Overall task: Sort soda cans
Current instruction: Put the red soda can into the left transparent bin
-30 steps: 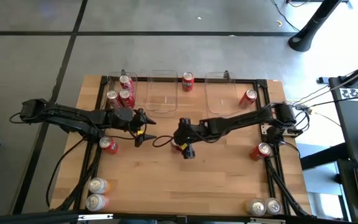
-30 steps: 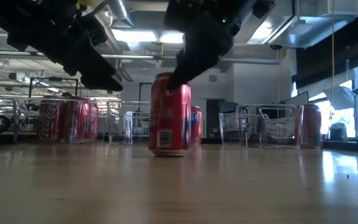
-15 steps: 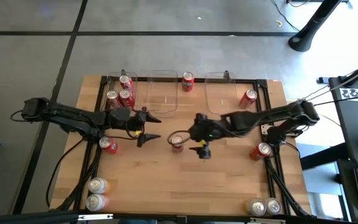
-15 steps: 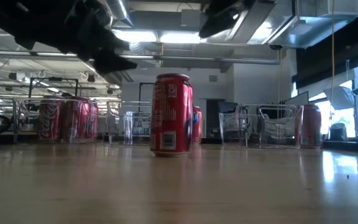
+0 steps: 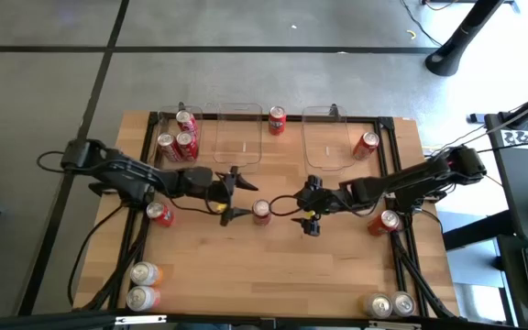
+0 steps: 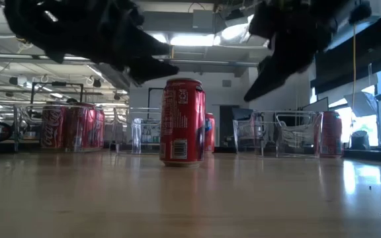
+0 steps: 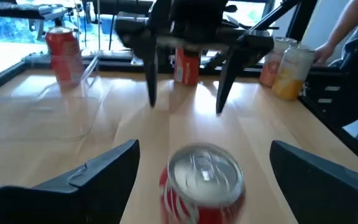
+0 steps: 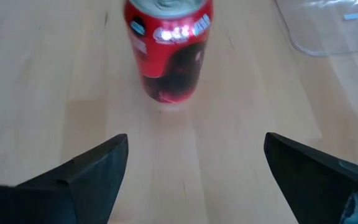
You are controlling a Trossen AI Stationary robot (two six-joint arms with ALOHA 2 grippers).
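The wooden tabletop sits in a dark frame on a grey floor, with three clear bins along its far edge and a workshop room beyond. Down at the near left corner two silver-grey cans stand together, and a red can lies a little farther in. At the far left three red cans cluster in and beside the left bin.

The left tool has pushed right since a second ago; it now hangs with its fingers spread wide, tips just to the left of the centre can, not touching it. From its wrist the can's silver top sits squarely between the two dark fingers.

That centre can stands upright and alone in the middle of the tabletop, at the same spot as half a second ago. A second ago the right tool was over it; since then the right tool has drawn back to the right, and it now hovers open, apart from the can, its fingers wide on either side of bare wood.

Farther right, a red can stands between the middle bin and right bin, another lies by the right bin, one rests near the right edge, and two silver-grey cans sit at the near right corner.
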